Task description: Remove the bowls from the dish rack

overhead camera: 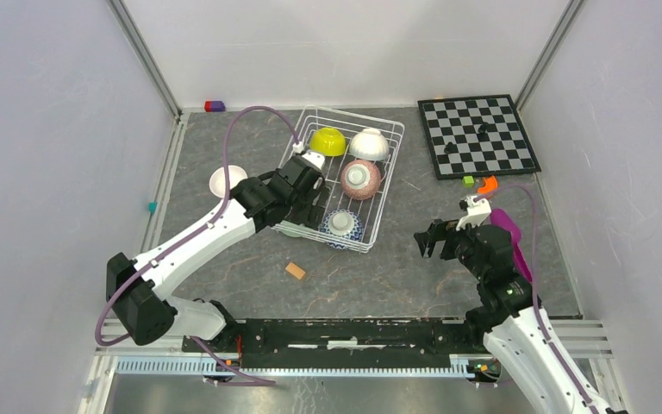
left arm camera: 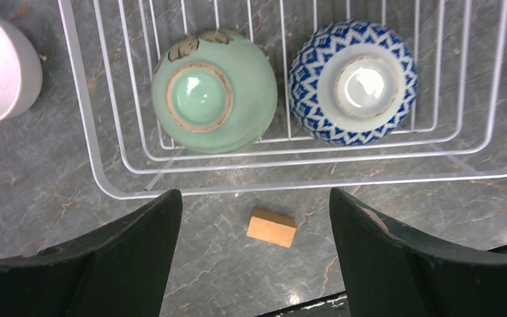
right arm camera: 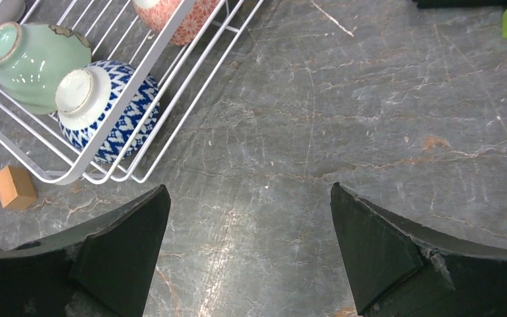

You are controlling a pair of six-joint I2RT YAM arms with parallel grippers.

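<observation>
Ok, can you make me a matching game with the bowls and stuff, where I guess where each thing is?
Things:
1. yellow-green bowl
2. blue-and-white bowl
3. orange block
4. chessboard

Places:
A. on the table, just outside the near side of the dish rack
B. far right of the table
C. in the dish rack, far-left corner
D. in the dish rack, beside the pale green bowl

Pairs: 1-C, 2-D, 3-A, 4-B
</observation>
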